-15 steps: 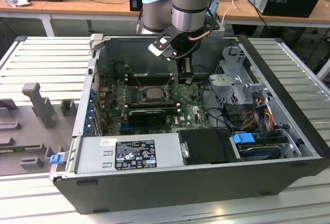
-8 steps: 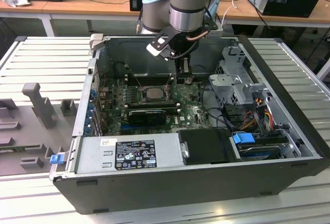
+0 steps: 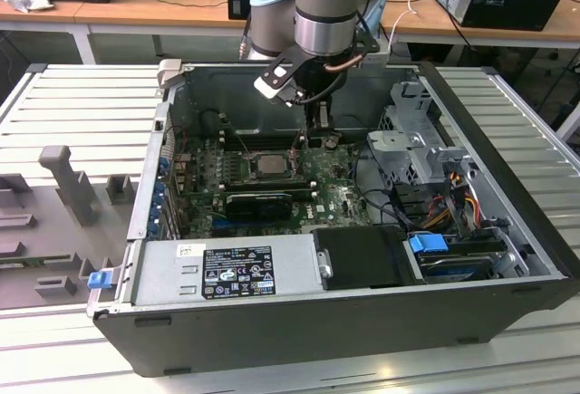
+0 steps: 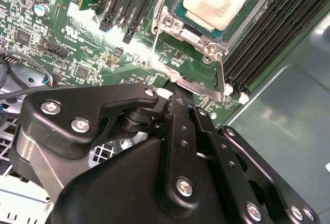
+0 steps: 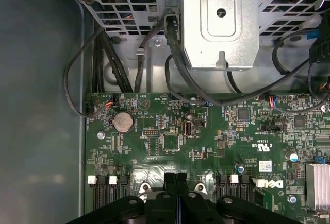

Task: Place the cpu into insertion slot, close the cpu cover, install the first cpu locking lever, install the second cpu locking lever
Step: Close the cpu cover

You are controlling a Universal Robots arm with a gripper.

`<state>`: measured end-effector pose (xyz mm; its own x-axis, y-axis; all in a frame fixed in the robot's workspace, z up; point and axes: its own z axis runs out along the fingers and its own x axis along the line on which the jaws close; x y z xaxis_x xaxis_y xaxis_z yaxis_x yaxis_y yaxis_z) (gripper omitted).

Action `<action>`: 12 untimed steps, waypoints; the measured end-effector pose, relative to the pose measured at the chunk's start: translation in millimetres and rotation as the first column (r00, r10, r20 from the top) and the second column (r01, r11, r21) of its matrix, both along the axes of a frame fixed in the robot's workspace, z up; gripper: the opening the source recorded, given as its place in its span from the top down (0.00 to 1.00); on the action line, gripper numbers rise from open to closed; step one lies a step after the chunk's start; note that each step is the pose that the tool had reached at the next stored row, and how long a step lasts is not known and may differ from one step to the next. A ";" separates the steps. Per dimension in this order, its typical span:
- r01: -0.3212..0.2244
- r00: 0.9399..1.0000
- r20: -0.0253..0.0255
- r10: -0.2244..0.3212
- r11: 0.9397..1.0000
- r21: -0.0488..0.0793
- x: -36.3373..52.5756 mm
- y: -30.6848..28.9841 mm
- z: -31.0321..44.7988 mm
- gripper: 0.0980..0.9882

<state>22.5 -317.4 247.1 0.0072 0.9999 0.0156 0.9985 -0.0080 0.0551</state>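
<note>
The pincer [image 5: 175, 176] is clenched: in the first wrist view its two black fingers [image 5: 166, 185] meet with no gap between them. In the second wrist view its tip [image 4: 177, 99] sits at the edge of the raised cpu cover. Whether it grips anything there cannot be told.

The cpu [image 4: 216, 0] lies flat in the insertion slot [image 3: 294, 167] on the green motherboard [image 5: 170, 141], with the cpu cover [image 4: 209, 47] standing open beside it as a silvery frame. In the exterior view the pincer [image 3: 313, 131] hangs low inside the open computer case [image 3: 272, 321] on the desk [image 3: 72, 104]. It is just beside the slot, toward the exterior view's right and a little farther back than the cpu [image 3: 270, 163].
</note>
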 end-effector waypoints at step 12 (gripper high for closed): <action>0.000 1.000 0.000 0.000 1.000 0.000 -3.3 0.0 0.0 0.99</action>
<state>19.2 -317.4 247.1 0.0072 0.9999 0.0156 0.9985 -0.0080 0.0550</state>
